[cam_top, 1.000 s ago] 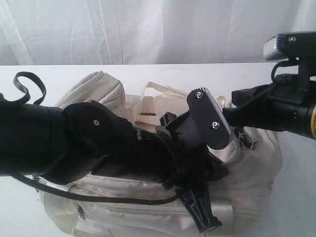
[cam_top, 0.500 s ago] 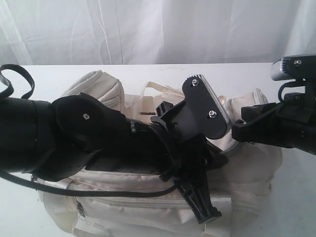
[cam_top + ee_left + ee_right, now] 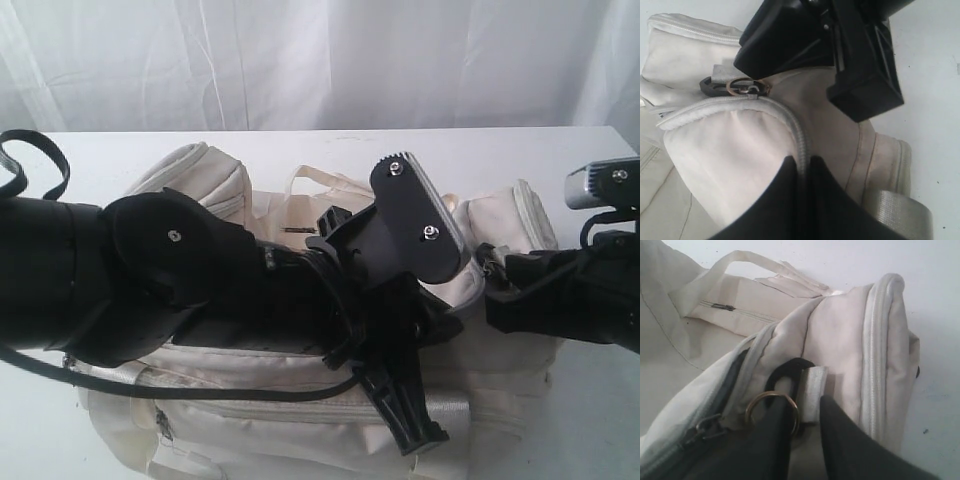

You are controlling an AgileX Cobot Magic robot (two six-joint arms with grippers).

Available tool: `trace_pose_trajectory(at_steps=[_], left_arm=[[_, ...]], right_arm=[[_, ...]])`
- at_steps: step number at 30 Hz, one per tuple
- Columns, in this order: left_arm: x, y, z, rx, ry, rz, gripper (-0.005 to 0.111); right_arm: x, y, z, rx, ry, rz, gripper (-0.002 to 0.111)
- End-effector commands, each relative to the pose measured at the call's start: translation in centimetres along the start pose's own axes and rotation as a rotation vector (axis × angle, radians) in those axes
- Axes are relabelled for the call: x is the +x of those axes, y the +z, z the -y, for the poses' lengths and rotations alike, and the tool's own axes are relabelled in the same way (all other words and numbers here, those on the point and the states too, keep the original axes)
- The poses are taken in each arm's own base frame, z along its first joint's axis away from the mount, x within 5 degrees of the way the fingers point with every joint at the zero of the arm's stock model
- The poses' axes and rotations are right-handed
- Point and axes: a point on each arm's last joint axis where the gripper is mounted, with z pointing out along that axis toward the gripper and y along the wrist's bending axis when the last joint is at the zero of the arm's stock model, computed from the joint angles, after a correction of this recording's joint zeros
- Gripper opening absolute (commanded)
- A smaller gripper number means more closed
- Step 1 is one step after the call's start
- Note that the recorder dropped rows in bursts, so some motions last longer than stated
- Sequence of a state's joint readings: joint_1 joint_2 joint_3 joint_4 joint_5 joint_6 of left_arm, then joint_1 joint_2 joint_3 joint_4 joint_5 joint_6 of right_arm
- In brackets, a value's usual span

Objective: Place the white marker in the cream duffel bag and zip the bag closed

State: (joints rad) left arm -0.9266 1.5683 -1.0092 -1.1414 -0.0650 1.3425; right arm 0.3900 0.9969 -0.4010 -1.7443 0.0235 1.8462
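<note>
At the centre of the white table [image 3: 300, 145], the cream duffel bag [image 3: 200, 175] lies lengthwise, left to right. Its top is largely hidden under the left arm, which reaches across it from the left. The left claw [image 3: 802, 162] is all but closed, its fingers pinching the grey zipper ridge [image 3: 799, 132] that rims the bag's right end. The right claw [image 3: 804, 407] stands at the right end pocket with its jaws partly apart. A cream webbing tab [image 3: 812, 382] and a metal ring [image 3: 760, 396] lie at its fingertips, but no firm hold on either is evident. A zipper slider [image 3: 704, 427] sits near the ring. The white marker appears in no view. Whether it is inside the bag or hidden beneath the arms cannot be told, nor can how far the main zipper is drawn. Handling, as a judgement: the bag is soft and slack, so its cloth will likely buckle and trail after any pull. One claw should brace the seam near the slider while the other takes the slider's pull or the ring, both small, hard and probably slippery. The marker would be light, stiff and smooth, prone to roll, and best gripped across mid-barrel.
</note>
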Motion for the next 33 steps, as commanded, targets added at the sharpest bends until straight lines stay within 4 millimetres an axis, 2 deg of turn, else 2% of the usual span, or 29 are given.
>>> trace_pose_trajectory(at_steps=[1, 8, 15, 24, 33], left_arm=[[-0.4, -0.5, 0.2, 0.013, -0.017, 0.016, 0.004], [-0.4, -0.5, 0.3, 0.025, -0.017, 0.015, 0.004], [-0.4, -0.5, 0.6, 0.056, -0.028, 0.015, 0.004], [-0.4, -0.5, 0.7, 0.06, -0.028, 0.014, 0.004], [-0.4, -0.5, 0.7, 0.06, -0.028, 0.014, 0.004]], right_arm=[[0.1, -0.1, 0.2, 0.015, -0.017, 0.004, 0.021], [0.7, 1.0, 0.1, 0.001, -0.037, -0.056, 0.021], [0.8, 1.2, 0.0, -0.002, -0.047, -0.066, 0.02], [0.7, 1.2, 0.3, 0.024, -0.048, -0.06, 0.0], [-0.7, -1.2, 0.3, 0.027, -0.041, 0.07, 0.0]])
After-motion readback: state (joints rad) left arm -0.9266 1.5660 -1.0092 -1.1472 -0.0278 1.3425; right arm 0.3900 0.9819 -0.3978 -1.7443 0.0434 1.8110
